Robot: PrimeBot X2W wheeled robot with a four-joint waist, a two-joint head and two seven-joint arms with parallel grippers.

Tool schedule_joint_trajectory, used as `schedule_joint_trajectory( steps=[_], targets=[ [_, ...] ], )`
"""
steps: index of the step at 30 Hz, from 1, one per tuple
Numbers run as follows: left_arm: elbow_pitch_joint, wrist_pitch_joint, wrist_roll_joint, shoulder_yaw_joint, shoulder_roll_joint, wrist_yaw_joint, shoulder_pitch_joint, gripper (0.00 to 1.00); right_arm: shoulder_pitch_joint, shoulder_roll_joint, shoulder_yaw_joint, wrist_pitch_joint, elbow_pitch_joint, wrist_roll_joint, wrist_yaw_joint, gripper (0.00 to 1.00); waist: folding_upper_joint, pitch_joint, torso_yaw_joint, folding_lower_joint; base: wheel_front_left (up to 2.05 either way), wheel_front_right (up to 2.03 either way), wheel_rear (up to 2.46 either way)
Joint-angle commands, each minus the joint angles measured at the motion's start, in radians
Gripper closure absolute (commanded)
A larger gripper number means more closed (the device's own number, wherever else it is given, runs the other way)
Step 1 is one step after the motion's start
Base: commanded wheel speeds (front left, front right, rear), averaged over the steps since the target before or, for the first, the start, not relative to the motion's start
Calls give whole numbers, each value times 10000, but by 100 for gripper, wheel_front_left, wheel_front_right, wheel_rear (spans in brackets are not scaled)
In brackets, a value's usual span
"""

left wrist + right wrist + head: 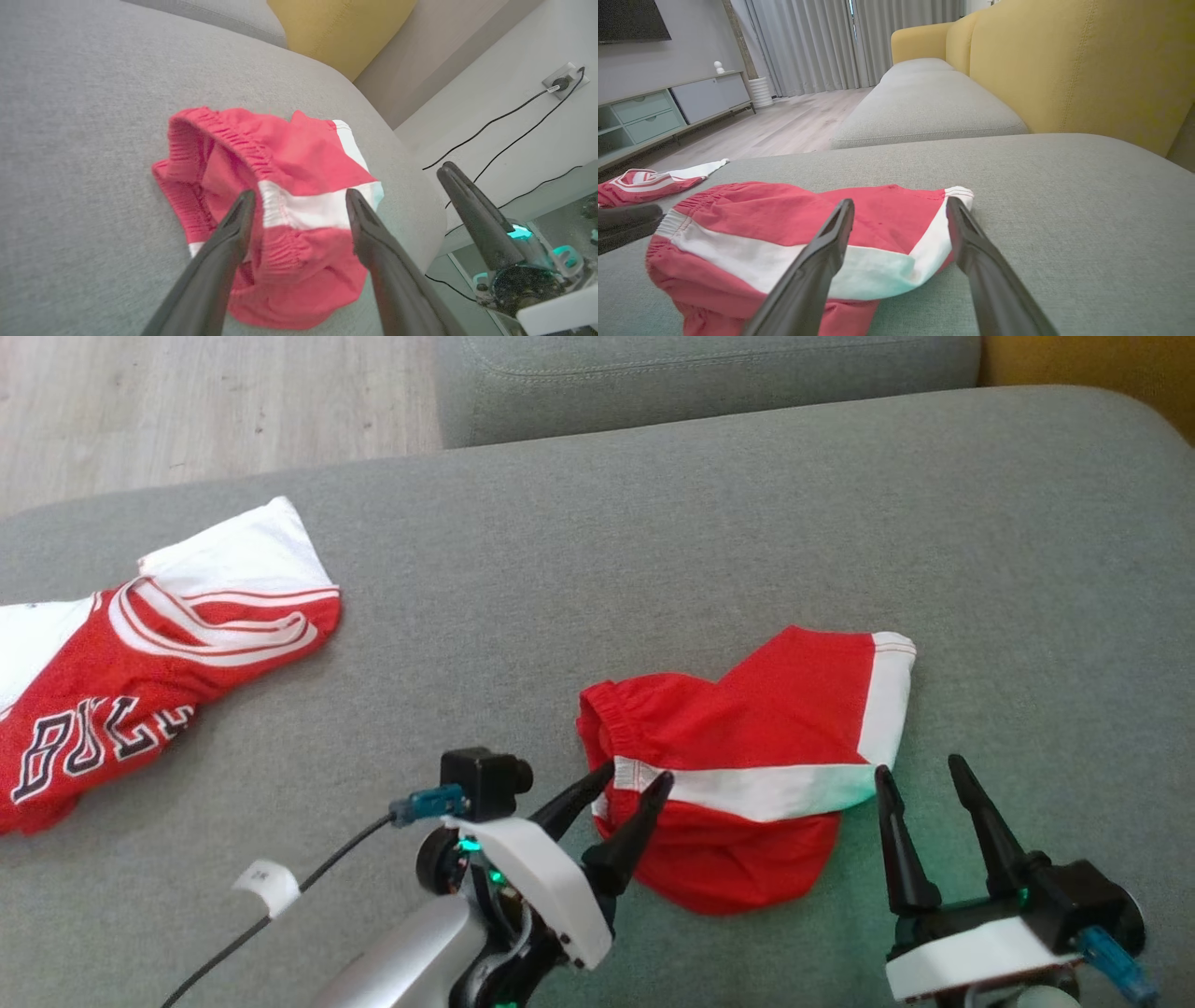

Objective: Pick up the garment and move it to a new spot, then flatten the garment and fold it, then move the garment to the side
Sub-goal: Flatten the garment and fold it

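Observation:
The garment is a pair of red shorts (747,728) with a white stripe, lying crumpled on the grey sofa cushion (653,541). My left gripper (636,772) stands open at the shorts' left edge. In the left wrist view its fingertips straddle the elastic waistband (233,140) where the white stripe (308,210) ends. My right gripper (919,767) is open just off the shorts' lower right corner, and in the right wrist view the white stripe (878,270) lies between its fingers (831,242). Neither gripper holds any cloth.
A red and white jersey (140,681) with lettering lies at the cushion's left end. A second grey cushion (709,373) and wooden floor (187,401) lie beyond. A yellow backrest (1064,60) rises on the right. The cushion's right edge (420,196) drops off close to the shorts.

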Motion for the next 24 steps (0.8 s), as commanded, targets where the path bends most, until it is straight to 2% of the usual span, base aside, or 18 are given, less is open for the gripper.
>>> schedule_joint_trajectory(
  steps=[1,9,24],
  targets=[
    [-251,7,109,251,-23,-60,-483,0,-141,-72,204,4,-286,-51,-7,0,0,6,-39,0,0,0,0],
    [-217,97,213,-68,-282,-208,-680,0,-135,-72,207,4,-294,-41,-7,0,0,-18,-175,0,0,0,0],
    [-1749,684,1172,-1383,-569,-311,-1106,0,-273,-72,342,4,-330,16,-7,0,0,146,-104,0,0,0,0]
  ],
)
